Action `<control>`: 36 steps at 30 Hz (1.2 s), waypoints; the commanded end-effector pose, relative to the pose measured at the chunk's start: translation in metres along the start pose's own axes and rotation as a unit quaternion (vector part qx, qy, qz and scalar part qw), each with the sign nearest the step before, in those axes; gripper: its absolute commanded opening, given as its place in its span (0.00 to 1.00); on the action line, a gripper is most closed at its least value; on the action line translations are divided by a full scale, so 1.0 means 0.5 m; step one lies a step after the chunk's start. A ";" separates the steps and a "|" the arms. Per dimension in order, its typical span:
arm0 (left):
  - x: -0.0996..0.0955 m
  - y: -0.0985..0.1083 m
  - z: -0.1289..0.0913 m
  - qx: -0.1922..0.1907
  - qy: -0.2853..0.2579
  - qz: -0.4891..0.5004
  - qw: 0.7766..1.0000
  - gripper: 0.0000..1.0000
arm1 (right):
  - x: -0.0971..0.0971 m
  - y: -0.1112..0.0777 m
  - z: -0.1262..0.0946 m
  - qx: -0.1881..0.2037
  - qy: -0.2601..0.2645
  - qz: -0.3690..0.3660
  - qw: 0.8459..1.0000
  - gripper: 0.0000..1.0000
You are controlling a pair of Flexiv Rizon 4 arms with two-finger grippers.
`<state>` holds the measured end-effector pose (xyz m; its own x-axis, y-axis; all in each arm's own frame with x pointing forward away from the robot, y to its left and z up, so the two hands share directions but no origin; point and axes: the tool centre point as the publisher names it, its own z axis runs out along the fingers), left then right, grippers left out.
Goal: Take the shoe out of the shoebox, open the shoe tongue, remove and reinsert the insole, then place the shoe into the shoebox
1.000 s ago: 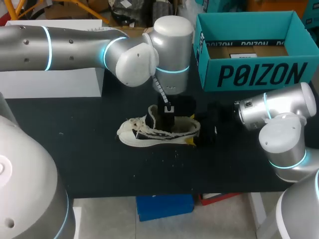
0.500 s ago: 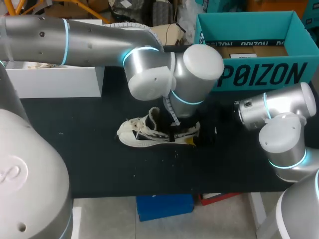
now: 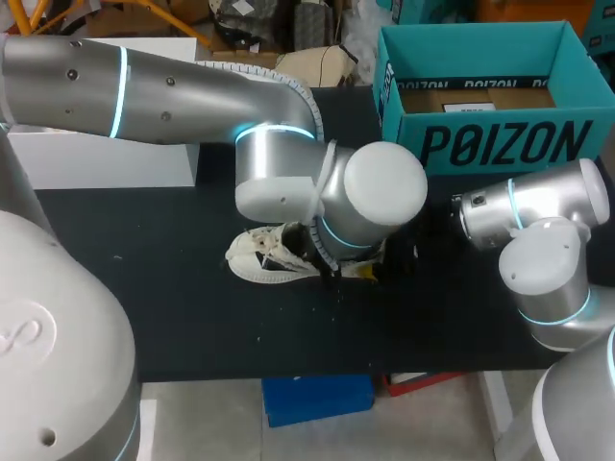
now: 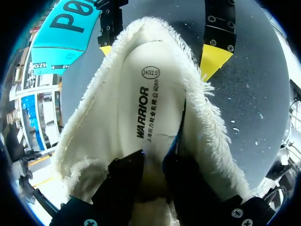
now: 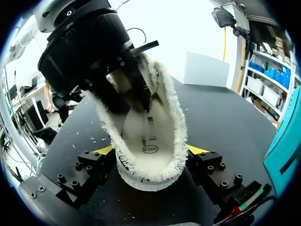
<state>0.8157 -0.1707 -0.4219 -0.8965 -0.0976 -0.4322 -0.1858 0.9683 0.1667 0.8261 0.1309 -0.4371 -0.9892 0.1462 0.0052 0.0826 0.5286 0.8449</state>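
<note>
on the black tabletop (image 3: 173,317) the shoe (image 3: 259,261) sits on its sole, long axis across my head view, toe toward my left, heel toward my right. my right end effector (image 5: 151,153) clamps the fuzzy heel from both sides, fingers wide apart. my left end effector (image 4: 161,165) sits inside the shoe, fingers nearly together, pinching the insole (image 4: 150,103) at its lifted edge. my left wrist hides that grip in the head view; both wrist views show it.
</note>
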 end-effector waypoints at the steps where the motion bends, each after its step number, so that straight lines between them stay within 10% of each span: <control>1: 0.009 0.023 0.014 0.014 -0.050 -0.003 0.999 0.29 | -0.004 -0.004 0.000 0.001 -0.001 0.001 1.000 0.00; 12: -0.006 0.026 0.011 0.016 -0.085 -0.025 0.996 0.25 | -0.004 -0.004 0.000 0.001 -0.001 0.001 1.000 0.00; 22: -0.002 0.013 0.025 0.012 -0.065 -0.006 0.998 0.00 | -0.004 -0.004 0.000 0.001 -0.001 0.001 1.000 0.00; 36: 0.029 0.006 -0.039 0.063 0.076 0.074 0.992 0.00 | -0.004 -0.004 0.000 0.001 -0.001 0.001 1.000 0.00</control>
<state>0.7983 -0.1786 -0.4197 -0.9433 0.0173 -0.3314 -0.0301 0.9901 0.1374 0.8247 0.1286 -0.4366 -0.9893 0.1456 0.0053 0.0825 0.5297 0.8442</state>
